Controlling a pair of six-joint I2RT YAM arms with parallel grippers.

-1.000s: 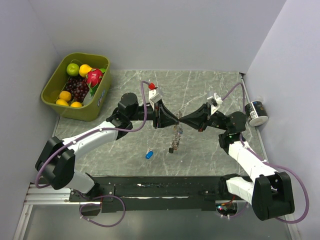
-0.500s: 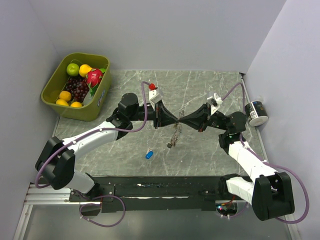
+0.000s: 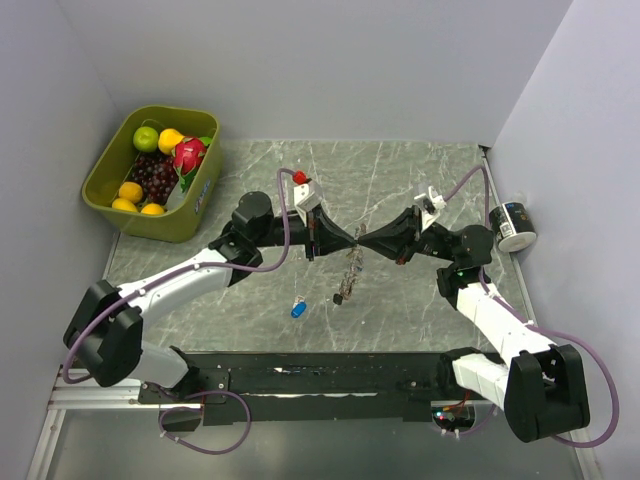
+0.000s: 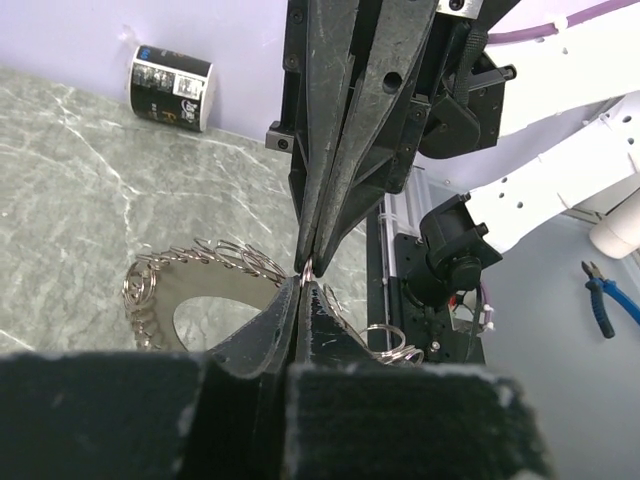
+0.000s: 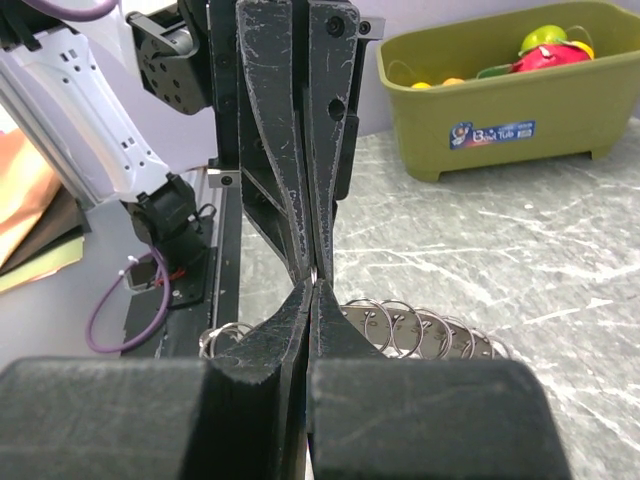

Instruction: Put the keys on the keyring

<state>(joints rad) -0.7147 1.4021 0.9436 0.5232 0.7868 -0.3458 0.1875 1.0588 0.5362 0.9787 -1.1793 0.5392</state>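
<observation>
The left arm (image 3: 190,270) is stretched out low from its base at the near left corner, running diagonally over the table (image 3: 420,180) towards the middle, with the wrist turned so that the left gripper (image 3: 350,243) points level to the right. The right arm (image 3: 490,310) is folded more sharply: it rises from its base at the near right, bends at the elbow close to the right wall, and its forearm is brought back towards the centre, so that the right gripper (image 3: 366,243) points level to the left.

The two grippers are met tip to tip above the middle of the table. In both wrist views each pair of fingers is seen pressed tight together, and a small glint of silvery wire is pinched where the tips meet. Both grippers are thus clamped on the keyring (image 3: 350,266), which is held at that meeting point and hangs free above the marble. Its metal loops are spread below the fingertips in the wrist views. A dark key (image 3: 341,296) is seen at its lower end.

A blue key (image 3: 298,309) lies loose on the table, nearer the arm bases and left of the keyring. A green basket (image 3: 105,190) of fruit is set at the far left corner, and a labelled roll (image 3: 515,226) lies against the right wall.
</observation>
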